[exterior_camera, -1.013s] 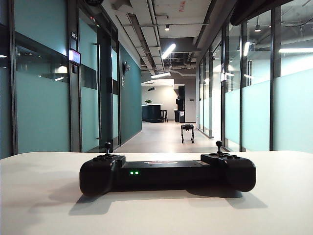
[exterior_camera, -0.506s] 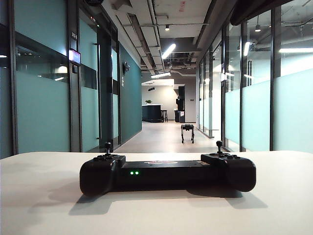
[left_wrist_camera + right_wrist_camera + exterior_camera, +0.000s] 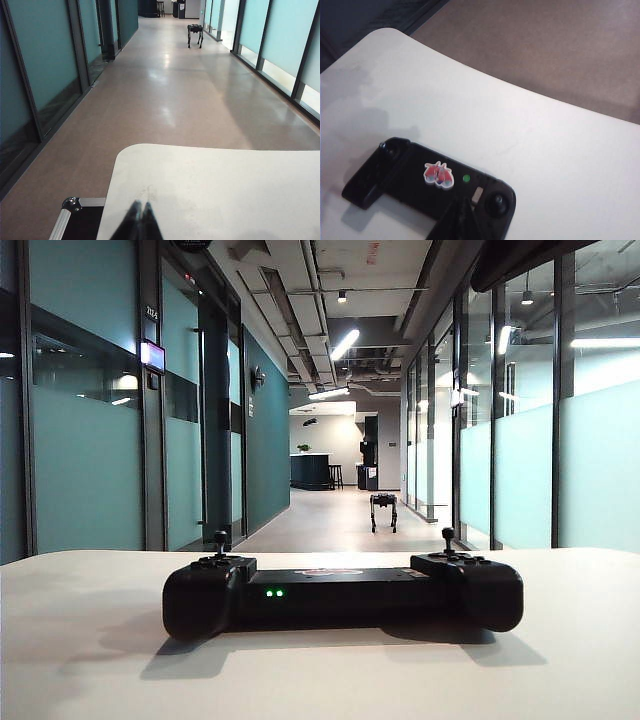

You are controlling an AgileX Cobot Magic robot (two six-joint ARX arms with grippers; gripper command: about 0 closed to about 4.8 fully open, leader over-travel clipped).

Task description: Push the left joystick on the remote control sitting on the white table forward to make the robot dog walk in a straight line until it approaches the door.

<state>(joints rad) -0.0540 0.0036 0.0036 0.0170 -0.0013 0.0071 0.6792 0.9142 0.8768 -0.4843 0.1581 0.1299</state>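
The black remote control [image 3: 342,593] lies on the white table [image 3: 100,660] with two green lights lit on its near face. Its left joystick [image 3: 220,538] stands upright and untouched. Far down the corridor stands the small robot dog [image 3: 383,510], which also shows in the left wrist view [image 3: 195,34]. My right gripper [image 3: 461,199] hangs shut above the remote control [image 3: 430,185], nearer its right thumbstick [image 3: 498,200] than the left joystick [image 3: 390,149]. My left gripper [image 3: 141,203] is shut over the table's [image 3: 225,190] left part, holding nothing. Only the right gripper shows in the exterior view.
Teal glass walls with dark frames [image 3: 215,420] line both sides of the corridor. A black case with metal edging [image 3: 70,220] sits on the floor by the table's left corner. The brown floor [image 3: 165,90] runs open to the dog.
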